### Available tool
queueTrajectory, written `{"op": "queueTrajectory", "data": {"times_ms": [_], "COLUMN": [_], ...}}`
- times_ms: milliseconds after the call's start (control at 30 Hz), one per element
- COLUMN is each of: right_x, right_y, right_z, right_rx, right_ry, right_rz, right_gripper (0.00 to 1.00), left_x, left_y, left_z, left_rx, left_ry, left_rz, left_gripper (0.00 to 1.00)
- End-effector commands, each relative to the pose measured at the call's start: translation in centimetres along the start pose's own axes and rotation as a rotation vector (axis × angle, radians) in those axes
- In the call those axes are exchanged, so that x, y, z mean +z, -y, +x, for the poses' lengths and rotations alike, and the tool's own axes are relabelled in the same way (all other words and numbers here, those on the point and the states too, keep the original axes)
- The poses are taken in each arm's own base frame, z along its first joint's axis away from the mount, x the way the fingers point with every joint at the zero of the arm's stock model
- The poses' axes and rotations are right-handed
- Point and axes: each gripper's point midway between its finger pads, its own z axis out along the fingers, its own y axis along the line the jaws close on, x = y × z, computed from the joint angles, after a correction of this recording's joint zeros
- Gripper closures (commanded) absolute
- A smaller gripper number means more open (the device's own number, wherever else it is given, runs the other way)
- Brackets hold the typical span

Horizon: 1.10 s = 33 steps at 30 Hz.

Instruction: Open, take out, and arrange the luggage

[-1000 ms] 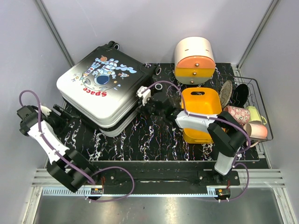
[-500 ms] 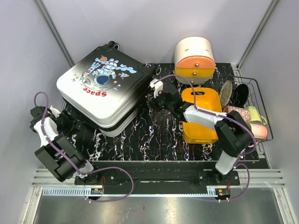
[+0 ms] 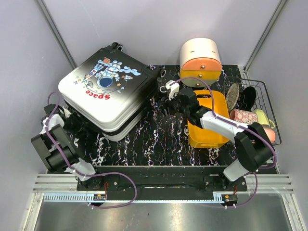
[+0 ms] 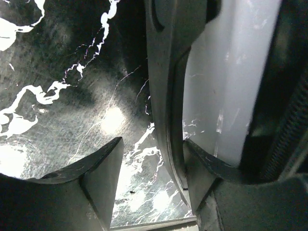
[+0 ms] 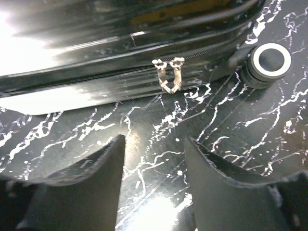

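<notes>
luggage shut, flat at rear left of desk; stiff slick shell, likely heavyish, best taken by zipper pulls; right fingers and left fingers spread, empty

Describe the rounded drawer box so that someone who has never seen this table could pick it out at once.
Find the black marbled mat; the luggage fills its far left corner. Right of the luggage, at the mat's far edge, stands the drawer box. Unlike the plain orange tray just in front of it, it is domed, white on top, with orange, yellow and pale drawer fronts.
</notes>
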Motion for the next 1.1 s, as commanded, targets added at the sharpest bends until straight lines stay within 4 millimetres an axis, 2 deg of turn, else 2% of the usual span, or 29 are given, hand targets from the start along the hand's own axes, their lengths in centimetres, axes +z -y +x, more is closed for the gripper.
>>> {"op": "queueTrajectory", "data": {"times_ms": [0,100,167,233,267,367,400,467,633,667,767,867,1067], "right_x": [-0.7,-0.4,-0.7,-1.1,-1.2,-0.6,-0.1,0.3,1.9,2.3,3.4,4.2,6.0], "right_y": [1.3,2.9,3.8,3.5,3.4,2.7,2.6,2.1,0.8,0.6,-0.7,-3.2,-3.7], "right_z": [-1.0,-0.2,0.6,-0.2,0.3,0.0,0.2,0.4,-0.7,-1.4,-1.3,-0.6,0.2], "right_rx": [-0.042,-0.049,-0.029,-0.021,-0.027,-0.072,-0.078,-0.072,-0.057,-0.062,-0.05,-0.081,-0.081], "right_ry": [0.033,0.014,-0.004,0.05,0.056,0.084,0.088,0.107,0.198,0.209,0.21,0.208,0.205], "right_rz": [0.051,0.114,0.103,0.035,0.021,-0.036,-0.053,-0.089,-0.178,-0.184,-0.22,-0.271,-0.233], "right_gripper": [0.35,0.29,0.22,0.19,0.18,0.23,0.28,0.3,0.35,0.36,0.36,0.36,0.41], "left_x": [2.0,1.9,1.0,0.2,-0.5,-1.7,-1.9,-2.3,-2.4,-2.3,-2.1,-2.0,-1.5], "left_y": [-0.1,-0.6,-2.0,-3.2,-4.4,-6.4,-6.8,-7.3,-7.6,-7.4,-7.1,-7.0,-6.7], "left_z": [-1.9,-1.9,-1.6,-1.4,-1.4,-1.9,-1.8,-2.0,-3.1,-3.3,-3.3,-3.2,-3.0], "left_rx": [0.05,0.107,0.148,0.148,0.137,0.138,0.133,0.152,0.194,0.2,0.201,0.197,0.195], "left_ry": [0.022,0.0,-0.035,-0.055,-0.063,-0.068,-0.075,-0.082,-0.096,-0.105,-0.107,-0.111,-0.102], "left_rz": [-0.05,-0.106,-0.177,-0.206,-0.225,-0.251,-0.253,-0.255,-0.26,-0.248,-0.224,-0.212,-0.189], "left_gripper": [0.45,0.68,0.88,1.0,1.0,1.0,1.0,1.0,1.0,1.0,1.0,1.0,1.0]}}
